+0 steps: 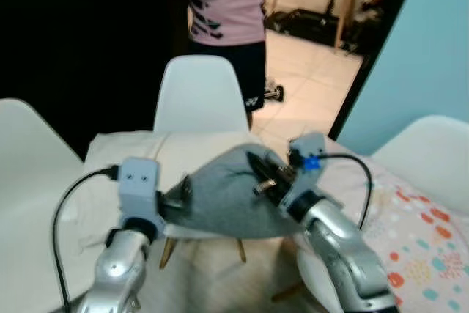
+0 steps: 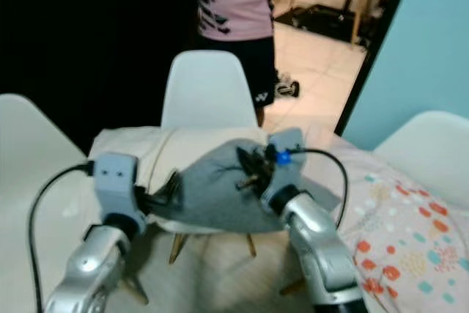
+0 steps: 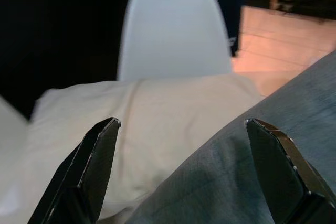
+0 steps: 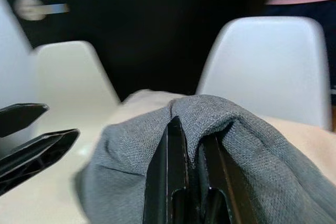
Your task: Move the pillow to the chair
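Grey pillow (image 1: 223, 196) held up in front of the robot, and in front of a white chair (image 1: 201, 97) with a cream cushion lying on its seat. The pillow is a soft grey cushion of finely woven cloth, bunched into a peak where it is gripped and sagging to a broad lower edge; no label or printing can be seen on it. Right gripper (image 4: 194, 156): fingers closed almost together on a fold at the pillow's upper part, the cloth pinched between them and draped over their tips. Left gripper (image 3: 181, 169): fingers spread wide, one on each side of the wrist view, with the pillow's grey cloth lying between them at the lower right; in the head views its tips sit at the pillow's left corner, though blur leaves it unclear whether they touch the cloth. A second white chair (image 1: 29, 159) stands at the robot's left and a third (image 1: 432, 155) at its right. A white cloth with coloured dots (image 1: 418, 247) lies at the lower right. A person (image 1: 231, 27) in a pink top with dark markings and dark shorts stands behind the middle chair; the small white mark on the shorts is too blurred to read.
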Controlling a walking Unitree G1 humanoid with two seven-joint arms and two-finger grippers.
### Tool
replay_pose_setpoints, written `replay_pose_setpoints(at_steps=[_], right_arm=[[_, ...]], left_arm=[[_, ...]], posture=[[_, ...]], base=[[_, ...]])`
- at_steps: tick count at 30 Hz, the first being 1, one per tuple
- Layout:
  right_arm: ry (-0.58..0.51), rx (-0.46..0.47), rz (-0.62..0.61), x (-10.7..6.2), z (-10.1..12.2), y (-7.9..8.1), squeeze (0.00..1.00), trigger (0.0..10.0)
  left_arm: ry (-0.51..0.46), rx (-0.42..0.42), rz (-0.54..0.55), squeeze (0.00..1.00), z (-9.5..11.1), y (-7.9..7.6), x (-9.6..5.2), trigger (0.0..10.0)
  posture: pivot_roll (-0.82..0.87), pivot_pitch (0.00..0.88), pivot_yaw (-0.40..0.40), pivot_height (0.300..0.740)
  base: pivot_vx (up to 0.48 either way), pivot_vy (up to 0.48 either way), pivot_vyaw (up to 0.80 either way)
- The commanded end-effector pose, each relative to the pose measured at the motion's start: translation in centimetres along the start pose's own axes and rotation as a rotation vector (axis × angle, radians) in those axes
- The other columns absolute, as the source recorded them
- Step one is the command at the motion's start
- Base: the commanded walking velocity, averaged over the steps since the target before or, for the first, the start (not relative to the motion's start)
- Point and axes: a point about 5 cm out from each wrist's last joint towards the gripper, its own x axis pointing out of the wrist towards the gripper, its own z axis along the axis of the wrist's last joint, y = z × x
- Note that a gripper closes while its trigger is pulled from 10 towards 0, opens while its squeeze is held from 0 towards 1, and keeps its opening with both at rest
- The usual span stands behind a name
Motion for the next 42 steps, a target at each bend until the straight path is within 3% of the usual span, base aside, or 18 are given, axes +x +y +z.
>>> replay_pose_setpoints(at_steps=[1, 42], right_arm=[[-0.076, -0.033, 0.005, -0.04, 1.43, -0.05, 0.0, 10.0], [-0.087, -0.036, 0.008, -0.11, 1.5, 0.01, 0.0, 10.0]], left_arm=[[0.011, 0.001, -0.008, 0.0, -0.2, -0.27, -0.1, 10.0], [-0.041, 0.026, -0.031, 0.0, 0.39, -0.6, -0.35, 10.0]], posture=[[0.09, 0.0, -0.068, 0.74], [0.09, 0.0, -0.072, 0.74]], base=[[0.0, 0.0, 0.76], [0.0, 0.0, 0.75]])
